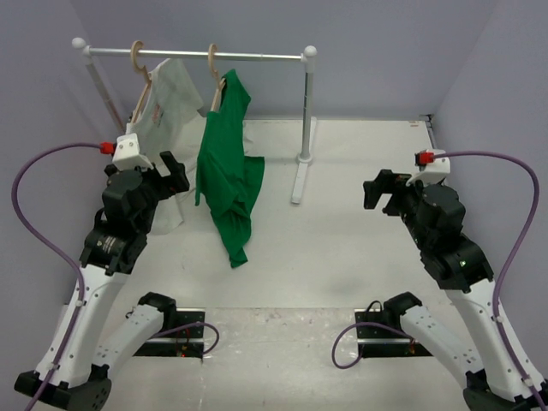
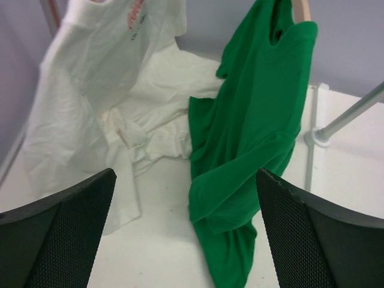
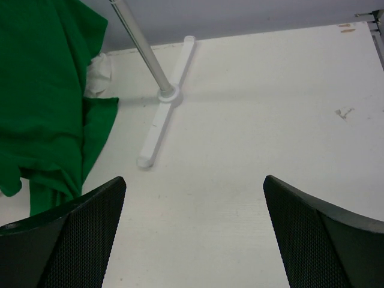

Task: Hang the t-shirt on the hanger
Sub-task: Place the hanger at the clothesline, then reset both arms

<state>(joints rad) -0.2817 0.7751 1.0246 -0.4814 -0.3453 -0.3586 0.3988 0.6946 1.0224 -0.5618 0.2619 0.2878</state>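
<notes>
With your left gripper (image 1: 175,174) and right gripper (image 1: 377,190) spread empty, the bright green cloth t-shirt (image 1: 224,171), draped lopsided, may slide off the pale wooden hanger (image 1: 212,62).

The t-shirt (image 1: 224,163) covers most of the hanger (image 1: 213,77), leaving its hook visible.

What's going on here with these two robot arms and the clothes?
They are hanging laundry. The green t-shirt hangs on a wooden hanger on the rail, bunched and trailing onto the table, next to a white shirt. The left arm and right arm hold nothing, jaws wide open, clear of the clothes.
</notes>
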